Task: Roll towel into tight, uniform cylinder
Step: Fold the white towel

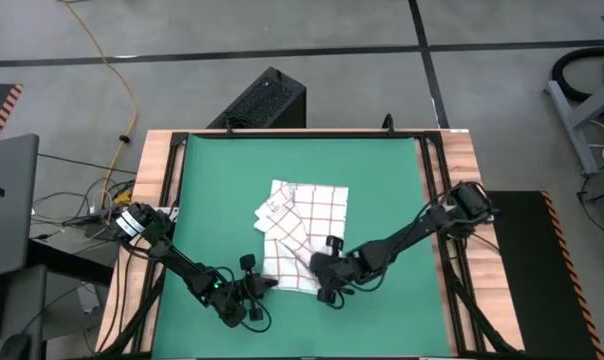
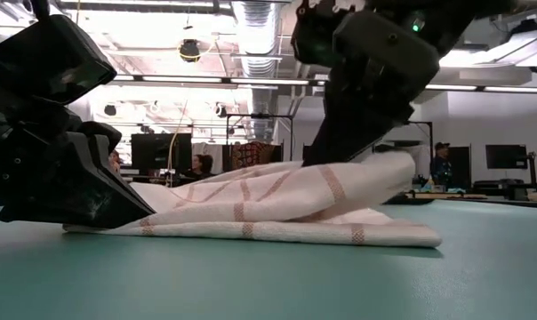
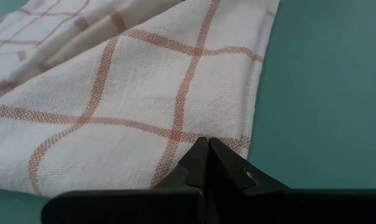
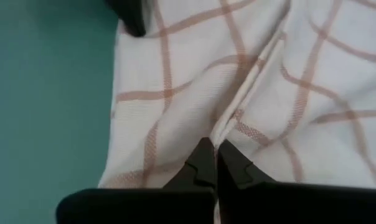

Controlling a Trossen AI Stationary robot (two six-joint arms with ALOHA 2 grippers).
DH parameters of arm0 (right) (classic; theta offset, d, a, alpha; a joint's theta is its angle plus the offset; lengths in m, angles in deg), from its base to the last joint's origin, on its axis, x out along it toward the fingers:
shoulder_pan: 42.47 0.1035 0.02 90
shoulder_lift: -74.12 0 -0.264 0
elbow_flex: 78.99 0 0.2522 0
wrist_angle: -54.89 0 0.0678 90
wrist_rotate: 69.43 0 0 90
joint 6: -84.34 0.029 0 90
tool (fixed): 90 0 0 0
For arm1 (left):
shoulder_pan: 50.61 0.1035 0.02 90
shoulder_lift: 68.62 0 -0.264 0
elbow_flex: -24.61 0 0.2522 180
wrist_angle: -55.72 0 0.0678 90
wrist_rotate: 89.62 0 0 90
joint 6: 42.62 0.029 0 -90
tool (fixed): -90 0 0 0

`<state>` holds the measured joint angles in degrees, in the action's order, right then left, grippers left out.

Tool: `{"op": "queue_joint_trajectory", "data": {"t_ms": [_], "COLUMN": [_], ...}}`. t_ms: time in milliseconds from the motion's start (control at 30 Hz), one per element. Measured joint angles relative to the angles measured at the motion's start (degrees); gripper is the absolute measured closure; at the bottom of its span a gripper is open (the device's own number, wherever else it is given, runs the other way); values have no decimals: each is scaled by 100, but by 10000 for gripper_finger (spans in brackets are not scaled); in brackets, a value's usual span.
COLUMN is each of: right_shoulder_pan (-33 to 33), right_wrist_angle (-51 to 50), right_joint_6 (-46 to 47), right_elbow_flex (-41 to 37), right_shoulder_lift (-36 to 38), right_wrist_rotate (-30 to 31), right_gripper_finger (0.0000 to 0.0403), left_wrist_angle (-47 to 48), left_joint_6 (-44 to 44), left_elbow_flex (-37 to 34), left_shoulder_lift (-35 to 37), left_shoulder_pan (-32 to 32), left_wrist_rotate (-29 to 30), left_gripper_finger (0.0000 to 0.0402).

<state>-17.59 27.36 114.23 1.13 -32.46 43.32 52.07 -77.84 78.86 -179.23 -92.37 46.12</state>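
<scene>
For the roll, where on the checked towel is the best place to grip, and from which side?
Probably the near hem, from the robot's side: the towel lies folded and rumpled on the green mat, that edge not free. The left gripper and right gripper are shut there.

My towel (image 1: 294,236) is white with a red-brown grid of square checks. It lies on a plain green mat (image 1: 382,180). My pincers (image 1: 250,290) (image 1: 322,262) are black; the surface (image 1: 152,180) shows light wood.
</scene>
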Motion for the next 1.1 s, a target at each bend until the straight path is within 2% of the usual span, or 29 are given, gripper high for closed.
{"op": "queue_joint_trajectory", "data": {"t_ms": [167, 467, 667, 867, 1100], "right_shoulder_pan": [252, 523, 733, 820, 803], "right_wrist_angle": [-643, -953, -1379, -1355, -1172], "right_joint_6": [534, 1301, 1851, 1981, 2089], "right_elbow_flex": [168, 191, 191, 189, 187], "right_shoulder_lift": [0, 0, 0, -86, -554], "right_wrist_rotate": [603, 834, 1267, 1310, 1000], "right_gripper_finger": [395, 395, 395, 389, 364], "left_wrist_angle": [0, 0, 0, -4, -7], "left_joint_6": [2, 48, 50, 50, 4], "left_elbow_flex": [0, 2, 2, -4, -8], "left_shoulder_lift": [0, 2, 7, 7, 7], "left_shoulder_pan": [1, 2, 0, 0, -8], "left_wrist_rotate": [-2, -27, -55, -74, -90], "left_gripper_finger": [401, 401, 401, 401, 401]}}
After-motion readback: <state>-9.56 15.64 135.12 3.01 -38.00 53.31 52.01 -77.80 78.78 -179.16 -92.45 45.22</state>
